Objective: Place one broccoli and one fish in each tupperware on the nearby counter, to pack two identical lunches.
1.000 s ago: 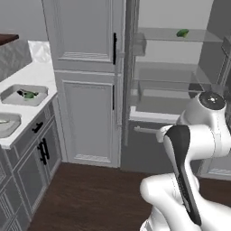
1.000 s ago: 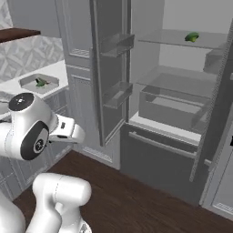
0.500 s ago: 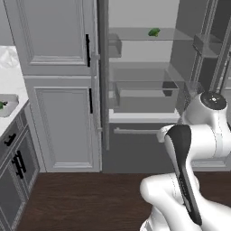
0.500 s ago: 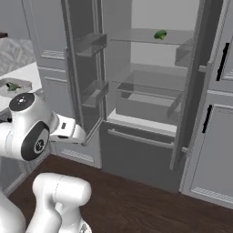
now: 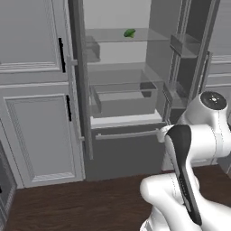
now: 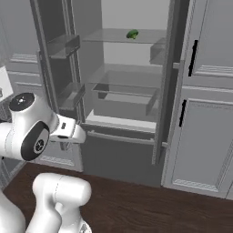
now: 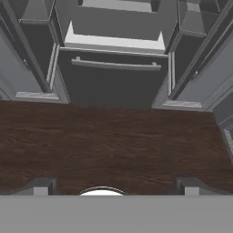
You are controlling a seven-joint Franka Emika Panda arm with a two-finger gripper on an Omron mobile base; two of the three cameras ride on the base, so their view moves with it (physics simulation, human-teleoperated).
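Base faces an open fridge (image 5: 122,90), both doors swung out. One broccoli (image 5: 129,33) sits alone on the upper glass shelf (image 5: 135,38), at roughly 12 o'clock in the left base view; in the right base view the same floret (image 6: 132,34) is near the top centre, slightly toward 1 o'clock. A clear drawer (image 5: 124,97) sits below that shelf, and a lower drawer front with a bar handle (image 7: 116,64) lies under it. The arm (image 5: 194,135) is folded close to the base at about 4 o'clock in the left base view and 8 o'clock in the right base view (image 6: 32,132), well short of the fridge and well apart from the broccoli. The hand view looks down at dark wood floor (image 7: 109,145) with the fridge's lower front at 12 o'clock. The gripper (image 7: 116,186) is released, fingers spread wide at the bottom corners of that view, holding nothing, over bare floor. Tall grey cabinet doors with black bar handles (image 5: 61,55) flank the fridge at 9 o'clock in the left base view.
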